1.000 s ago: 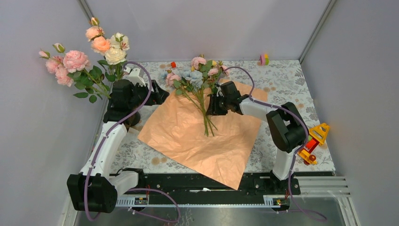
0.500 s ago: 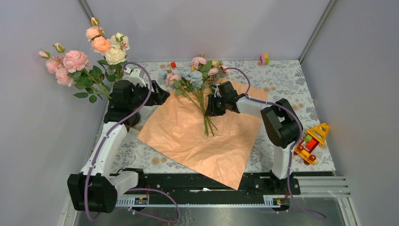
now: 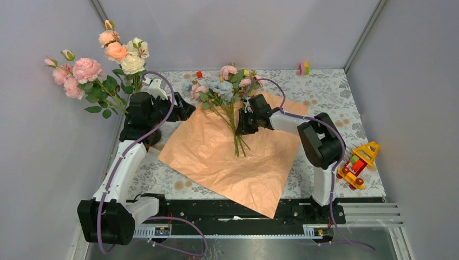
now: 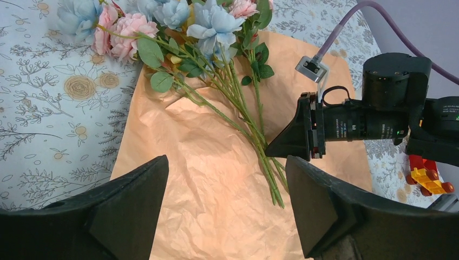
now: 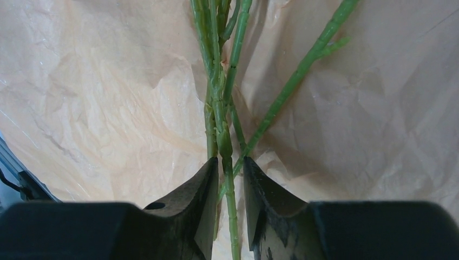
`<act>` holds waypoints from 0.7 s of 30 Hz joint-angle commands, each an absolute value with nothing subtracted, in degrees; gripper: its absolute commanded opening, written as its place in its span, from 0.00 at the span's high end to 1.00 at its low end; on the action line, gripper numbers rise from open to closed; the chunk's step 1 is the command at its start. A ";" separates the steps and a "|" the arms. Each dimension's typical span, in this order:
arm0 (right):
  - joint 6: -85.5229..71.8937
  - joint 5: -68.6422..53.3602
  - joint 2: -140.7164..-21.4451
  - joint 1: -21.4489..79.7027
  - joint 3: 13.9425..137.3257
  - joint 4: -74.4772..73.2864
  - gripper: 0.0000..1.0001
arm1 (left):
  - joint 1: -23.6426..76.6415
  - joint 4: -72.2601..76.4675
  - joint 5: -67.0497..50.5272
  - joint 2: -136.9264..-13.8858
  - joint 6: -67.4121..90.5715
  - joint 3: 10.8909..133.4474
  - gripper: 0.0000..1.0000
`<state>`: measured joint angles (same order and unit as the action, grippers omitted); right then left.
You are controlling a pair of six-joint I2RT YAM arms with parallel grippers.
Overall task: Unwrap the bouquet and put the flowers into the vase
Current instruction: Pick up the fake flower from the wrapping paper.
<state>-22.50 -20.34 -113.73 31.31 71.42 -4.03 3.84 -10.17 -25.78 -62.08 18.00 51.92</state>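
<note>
Left gripper (image 4: 226, 179) stood wide open and empty at the paper's (image 3: 216, 157) left edge. Upright roses (image 3: 103, 67) rose behind its arm, their base hidden. At centre, the flowers (image 3: 226, 89) lay on the paper. Right gripper (image 5: 230, 179) straddled their stems, jaws narrow, contact indiscernible. Toy truck (image 3: 357, 162) lay far right.

Crinkled matt peach paper (image 3: 216, 162), smooth green plastic stems (image 5: 215, 108)

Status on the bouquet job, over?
Left pincer open, empty. Right pincer astride green artificial-rose stems, not clamped. Roses lie on spread peach kraft paper. Nothing blocking.
</note>
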 commanded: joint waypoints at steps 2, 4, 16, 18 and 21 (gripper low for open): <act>-21.24 -17.83 -114.91 32.46 73.53 -4.32 0.70 | 3.87 -6.49 -27.07 -61.26 18.28 51.80 0.16; -21.12 -17.24 -115.14 32.73 73.70 -4.57 0.72 | 3.87 -6.44 -27.14 -61.26 18.28 51.77 0.16; -19.85 -7.92 -114.16 35.93 73.88 -6.57 0.82 | 3.87 -5.99 -27.40 -61.41 18.65 51.57 0.16; -19.78 -7.67 -113.13 36.08 73.37 -6.42 0.84 | 3.87 -6.05 -27.38 -61.54 18.72 51.51 0.16; -19.86 -7.20 -111.16 36.12 72.91 -6.61 0.85 | 3.86 -6.04 -27.37 -61.52 18.72 51.50 0.16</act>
<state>-20.97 -10.37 -114.50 35.48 72.16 -5.37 3.84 -9.34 -26.28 -62.08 18.44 51.90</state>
